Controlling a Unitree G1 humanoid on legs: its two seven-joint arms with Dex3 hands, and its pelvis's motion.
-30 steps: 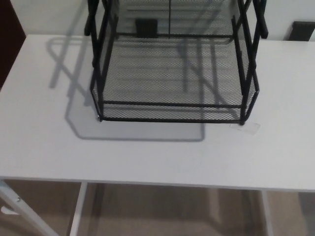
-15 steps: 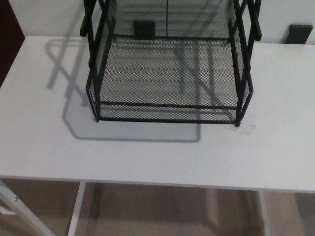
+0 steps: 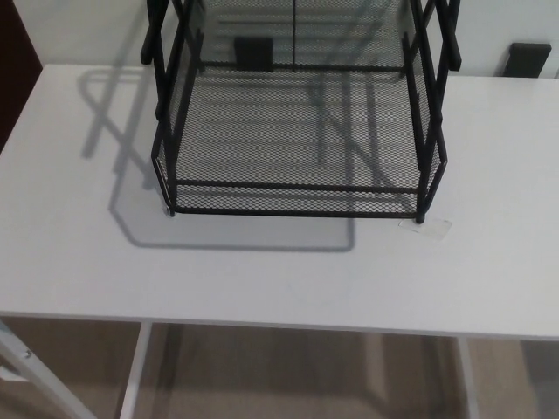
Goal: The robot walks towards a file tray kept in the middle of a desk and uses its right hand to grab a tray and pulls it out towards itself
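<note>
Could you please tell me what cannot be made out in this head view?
- Upper tiers of the file tray: cut off by the top edge.
- Both robot hands: out of frame.
- Small clear piece on the desk: too small to identify.

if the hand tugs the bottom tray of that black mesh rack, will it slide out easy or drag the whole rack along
Probably light: the tray is thin wire mesh and looks empty. The rack is open wire too, standing on a smooth white desk, so it may skid forward with the pull. The mesh front rim looks stiff enough to hook fingers on, though it may flex slightly.
</note>
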